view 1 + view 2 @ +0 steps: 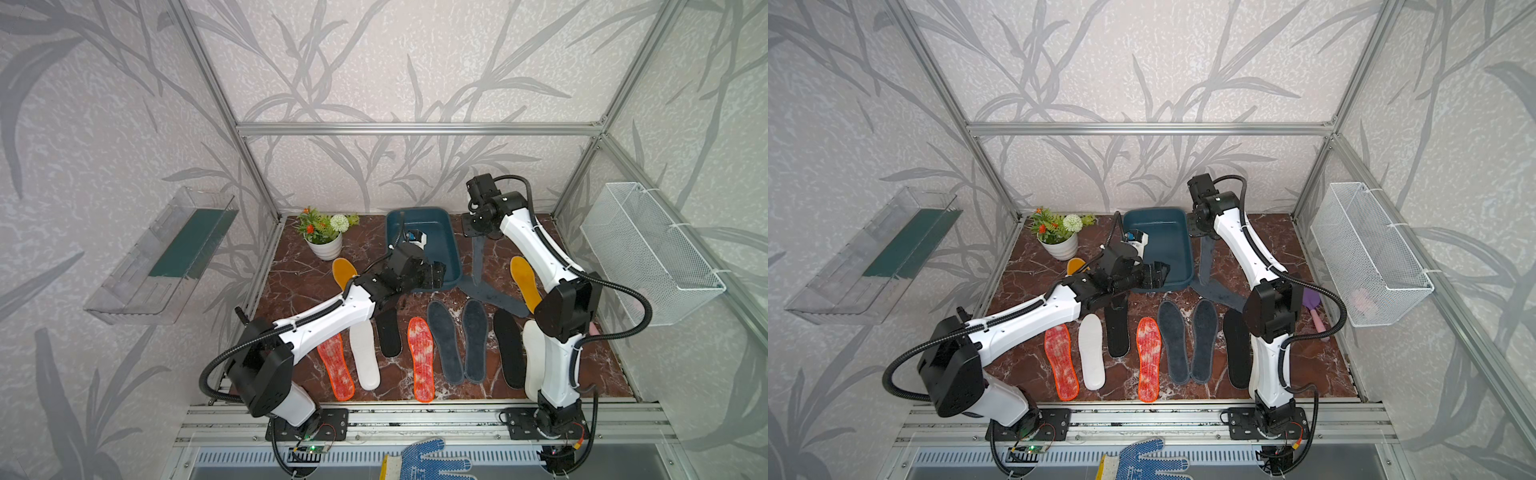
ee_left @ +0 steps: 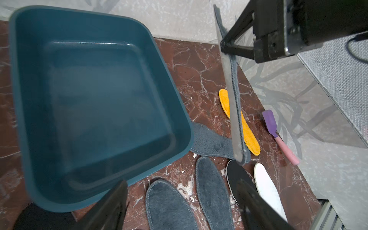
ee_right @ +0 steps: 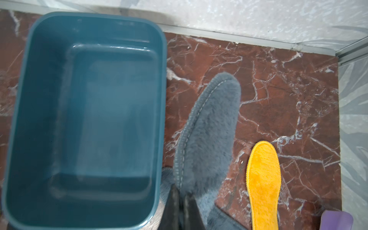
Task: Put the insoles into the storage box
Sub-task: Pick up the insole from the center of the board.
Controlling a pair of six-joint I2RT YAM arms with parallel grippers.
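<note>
The right fingers [image 3: 179, 201] are clamped on one end of a grey insole [image 3: 209, 129]. It hangs down from them, just beside the box [image 3: 163, 99]. The left fingers [image 1: 437, 274] are wide apart, holding nothing, close to the box's near corner. The other insoles [image 1: 444, 340] lie flat on the tabletop [image 1: 365, 245], mostly nearer my base than the left fingers.

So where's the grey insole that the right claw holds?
In a top view the insole hangs from the right claw, right of the blue box, left of a yellow insole.
</note>
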